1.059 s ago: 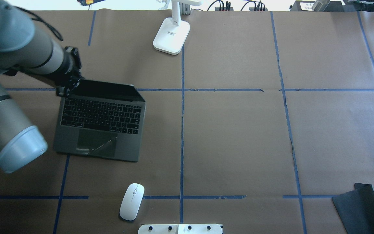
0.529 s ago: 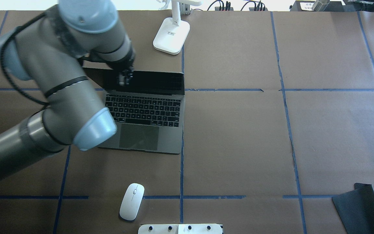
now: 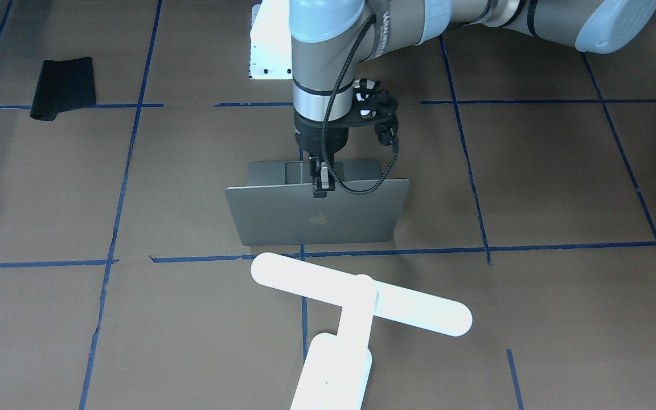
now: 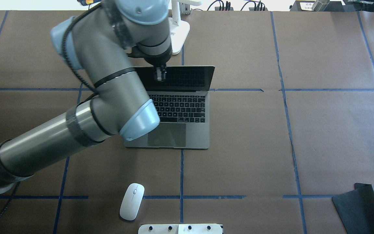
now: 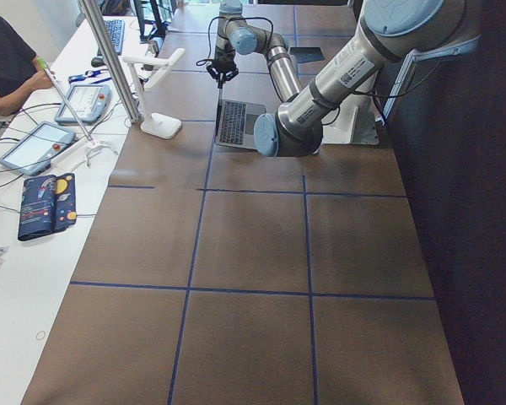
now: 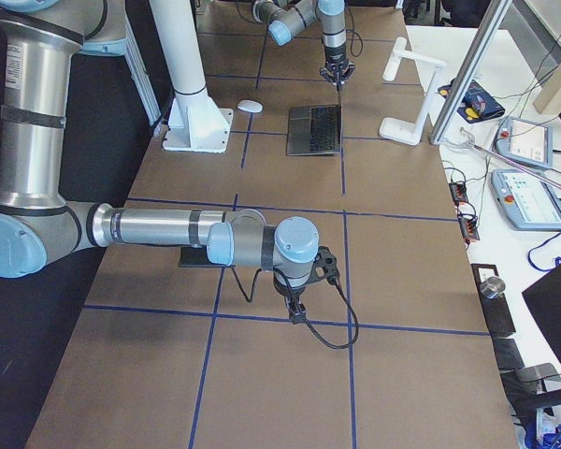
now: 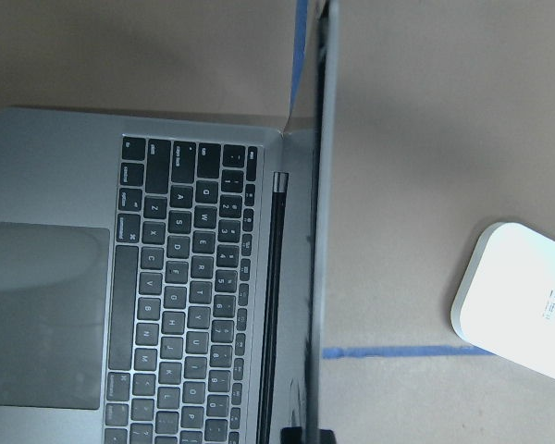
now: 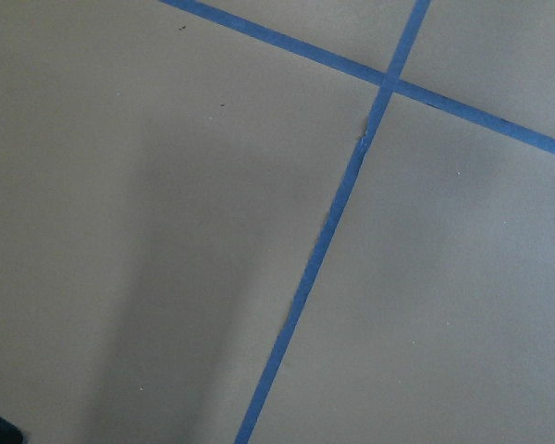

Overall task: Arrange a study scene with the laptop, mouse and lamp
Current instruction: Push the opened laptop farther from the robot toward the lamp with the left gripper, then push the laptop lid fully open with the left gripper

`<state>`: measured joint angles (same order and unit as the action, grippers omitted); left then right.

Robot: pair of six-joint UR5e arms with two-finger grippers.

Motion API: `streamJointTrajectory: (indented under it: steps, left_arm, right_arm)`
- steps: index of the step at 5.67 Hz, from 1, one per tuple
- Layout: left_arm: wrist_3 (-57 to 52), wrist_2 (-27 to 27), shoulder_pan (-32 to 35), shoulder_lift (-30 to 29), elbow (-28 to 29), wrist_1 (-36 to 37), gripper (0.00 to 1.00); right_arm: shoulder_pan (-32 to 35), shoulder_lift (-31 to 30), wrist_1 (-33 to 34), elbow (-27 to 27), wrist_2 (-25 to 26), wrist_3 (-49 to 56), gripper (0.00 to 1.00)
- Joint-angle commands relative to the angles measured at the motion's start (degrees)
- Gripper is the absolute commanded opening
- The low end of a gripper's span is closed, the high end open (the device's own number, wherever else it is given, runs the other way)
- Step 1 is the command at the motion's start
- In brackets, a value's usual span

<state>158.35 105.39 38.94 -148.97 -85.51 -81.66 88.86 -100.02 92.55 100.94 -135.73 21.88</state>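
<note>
- Your left arm (image 4: 109, 97) stands over the open laptop (image 4: 197, 138), with the left jaws clamped on the top edge of its screen, near the middle of that edge.
- The laptop hangs from the left jaws just above the counter (image 4: 245, 149) near its centre, over a blue tape line. Its screen is roughly upright and its keyboard faces the robot.
- The lamp (image 3: 362, 299) stands just behind the lid, apart from it. The mouse (image 4: 131, 201) lies by the robot's edge, well apart from the laptop.
- Your right arm (image 6: 168, 227) hangs over bare counter far down the table; you cannot tell whether the right jaws are apart or together.
- The step in hand looks like the placing of the laptop, close to done.
- Next, you would set the laptop down, part the left jaws and lift straight up, clear of the screen, so the lid is not dragged or tipped. The mouse then needs bringing beside the laptop.
</note>
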Motion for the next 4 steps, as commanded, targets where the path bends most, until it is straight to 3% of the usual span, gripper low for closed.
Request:
streamJointTrajectory:
  steps: [1, 3, 4]
  left_arm:
    - [0.6, 0.0, -0.1, -1.0, 4.0, -2.8, 0.0]
    - [-0.8, -2.8, 0.1, -1.0, 4.6, -2.8, 0.0]
    - [-3.2, -2.8, 0.2, -1.0, 4.7, -2.8, 0.06]
  right_arm:
    - [0.0, 0.0, -0.1, 0.0, -0.1, 0.0, 1.0]
    - [0.0, 0.1, -0.1, 0.1, -0.1, -0.1, 1.0]
    - [0.0, 0.1, -0.1, 0.1, -0.1, -0.1, 1.0]
